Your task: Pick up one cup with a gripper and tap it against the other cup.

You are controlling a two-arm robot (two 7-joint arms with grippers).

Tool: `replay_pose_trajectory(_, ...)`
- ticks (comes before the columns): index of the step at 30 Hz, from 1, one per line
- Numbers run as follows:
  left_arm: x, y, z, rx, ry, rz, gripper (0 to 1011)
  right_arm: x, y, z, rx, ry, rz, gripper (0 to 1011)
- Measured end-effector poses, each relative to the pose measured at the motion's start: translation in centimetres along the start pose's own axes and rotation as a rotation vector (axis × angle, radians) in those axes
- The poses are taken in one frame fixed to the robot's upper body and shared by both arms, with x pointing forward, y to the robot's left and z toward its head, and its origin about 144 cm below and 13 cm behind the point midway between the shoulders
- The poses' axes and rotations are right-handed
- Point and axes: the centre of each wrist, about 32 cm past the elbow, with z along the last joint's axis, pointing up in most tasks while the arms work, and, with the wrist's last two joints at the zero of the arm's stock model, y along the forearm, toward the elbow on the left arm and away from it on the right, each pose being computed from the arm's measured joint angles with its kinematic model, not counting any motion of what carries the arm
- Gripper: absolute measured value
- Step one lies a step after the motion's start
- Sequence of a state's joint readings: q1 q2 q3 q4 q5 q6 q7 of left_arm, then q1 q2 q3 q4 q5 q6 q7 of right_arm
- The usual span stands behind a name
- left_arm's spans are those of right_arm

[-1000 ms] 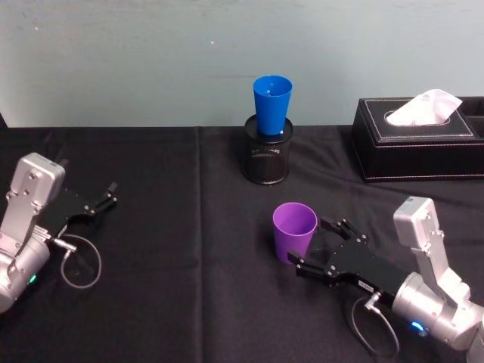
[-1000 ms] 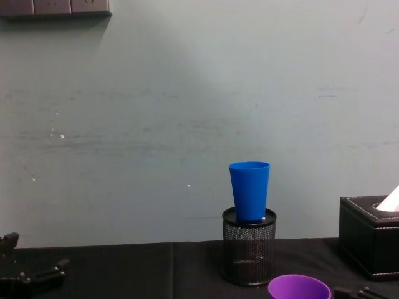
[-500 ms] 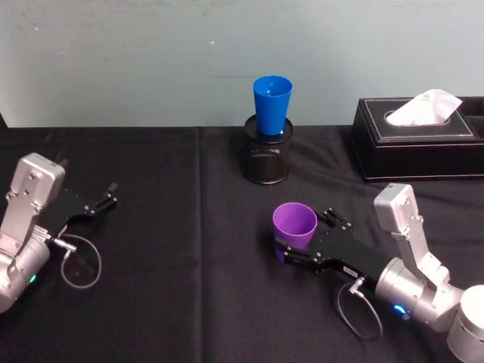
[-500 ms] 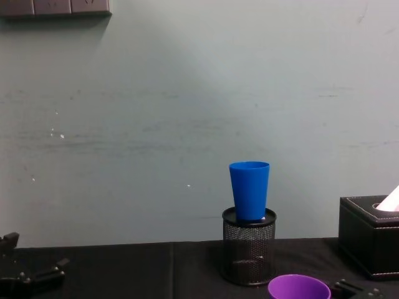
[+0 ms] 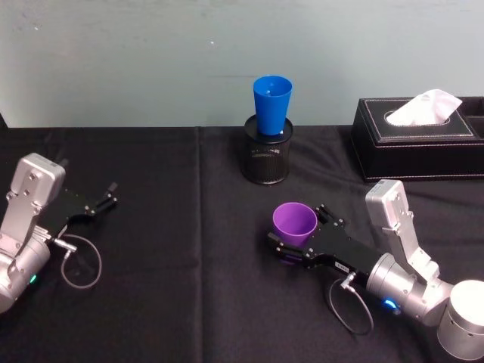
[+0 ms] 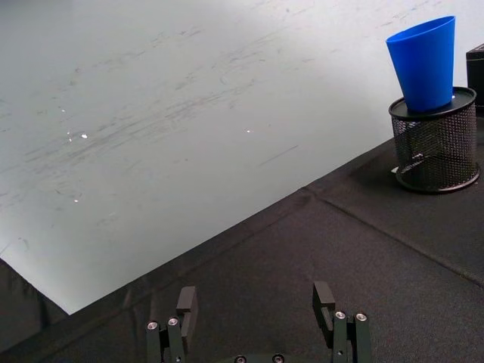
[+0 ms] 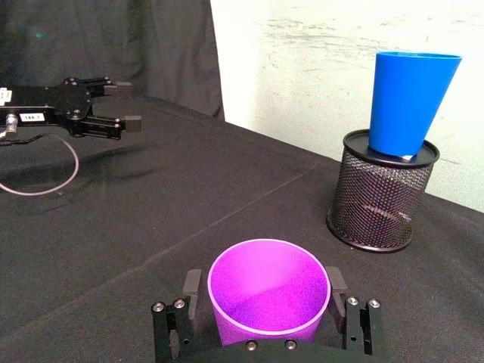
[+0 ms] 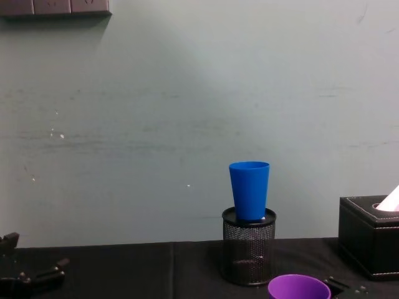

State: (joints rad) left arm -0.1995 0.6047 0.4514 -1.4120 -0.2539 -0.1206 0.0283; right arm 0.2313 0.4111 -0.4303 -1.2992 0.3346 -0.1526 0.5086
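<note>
**Head view.** The purple cup [image 5: 294,221] stands upright, mouth up, on the black tablecloth [image 5: 181,249], a little right of centre in the lower half of the frame. The right gripper [image 5: 296,224] reaches in from the lower right corner. Its two black fingers [image 5: 286,249] are spread, one on each side of the cup, so the cup sits between them near the fingertips, flanked but not clamped.

**Right wrist view.** The fingers stand just outside the cup's rim on both sides.

**Head view, upper centre.** The blue cup [image 5: 271,102] stands upright on the flat, closed end of an upturned black mesh pen holder [image 5: 266,160], well apart from the purple cup. A black tissue box [image 5: 416,144] lies at the upper right.

**Head view, left edge.** The left gripper [image 5: 112,193] rests low over the cloth, fingers spread and holding nothing.
</note>
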Motion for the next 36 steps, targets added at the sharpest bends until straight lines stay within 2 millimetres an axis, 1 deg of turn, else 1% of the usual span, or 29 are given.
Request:
replay_pose_trajectory(4, 0.0, 0.0, 0.0, 0.000, 0.000, 0.000, 1000, 0.0, 0.0, 0.0, 0.000, -0.001, 0.000, 1003)
replay_pose_trajectory(6, 0.0, 0.0, 0.0, 0.000, 0.000, 0.000, 1000, 0.0, -0.1, 0.0, 0.000, -0.001, 0.000, 980)
replay_pose_trajectory(14, 0.0, 0.0, 0.0, 0.000, 0.000, 0.000, 1000, 0.0, -0.1, 0.0, 0.001, -0.001, 0.000, 794)
replay_pose_trajectory(16, 0.0, 0.0, 0.0, 0.000, 0.000, 0.000, 1000, 0.0, -0.1, 0.1, 0.001, -0.002, 0.000, 764)
replay_pose_trajectory(26, 0.0, 0.0, 0.0, 0.000, 0.000, 0.000, 1000, 0.0, -0.1, 0.1, 0.001, -0.001, 0.000, 720)
replay_pose_trajectory(29, 0.0, 0.0, 0.0, 0.000, 0.000, 0.000, 1000, 0.0, -0.1, 0.1, 0.001, -0.001, 0.000, 720)
replay_pose_trajectory(33, 0.0, 0.0, 0.0, 0.000, 0.000, 0.000, 1000, -0.1, -0.2, 0.9, 0.005, -0.009, 0.009, 720)
replay_pose_trajectory(35, 0.0, 0.0, 0.0, 0.000, 0.000, 0.000, 1000, -0.1, -0.4, 1.6, 0.009, -0.010, 0.012, 720)
replay_pose_trajectory(36, 0.0, 0.0, 0.0, 0.000, 0.000, 0.000, 1000, 0.0, -0.5, 2.3, 0.018, -0.010, 0.014, 720)
